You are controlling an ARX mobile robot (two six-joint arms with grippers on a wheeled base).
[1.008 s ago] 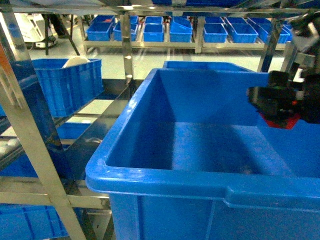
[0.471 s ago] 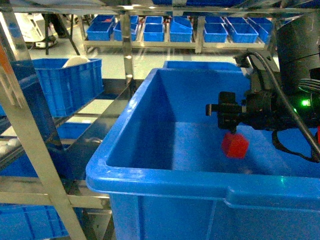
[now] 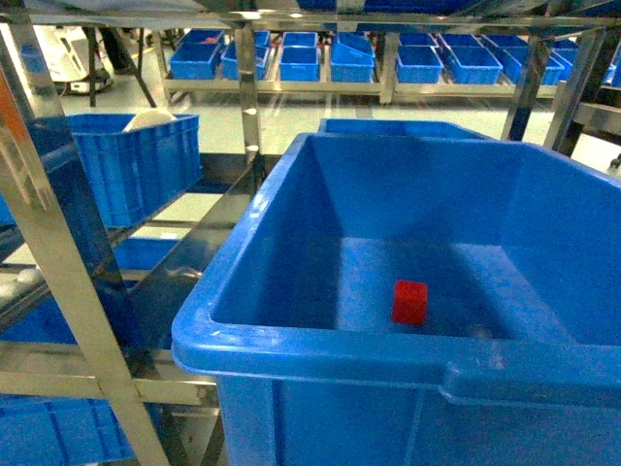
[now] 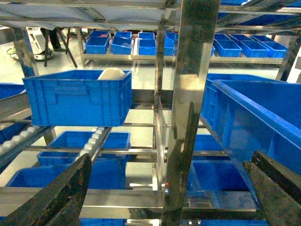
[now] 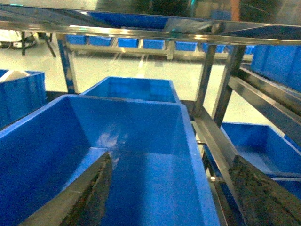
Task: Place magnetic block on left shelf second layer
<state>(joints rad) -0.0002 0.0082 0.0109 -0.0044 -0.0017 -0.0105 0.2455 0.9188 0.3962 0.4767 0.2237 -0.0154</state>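
The magnetic block [image 3: 409, 302], a small red cube, lies by itself on the floor of the large deep blue tub [image 3: 320, 354] on the steel rack tier. Neither gripper shows in the head view. In the right wrist view my right gripper [image 5: 171, 195] is open and empty, hanging over the tub's right wall [image 5: 193, 155]; the block is out of that view. My left gripper [image 4: 167, 193] is open too, with nothing between its fingers, facing a steel upright [image 4: 193, 94] just left of the tub [image 4: 254, 117].
A perforated steel upright [image 3: 58, 291] slants across the left foreground. A blue crate [image 3: 131, 160] with a white object in it sits on the rack to the left. A second blue tub [image 3: 388, 126] stands behind the big one. Several small blue bins [image 3: 320, 58] line a far shelf.
The right gripper held the red block over the tub, let it go and withdrew out of the head view. The block now rests on the tub floor.
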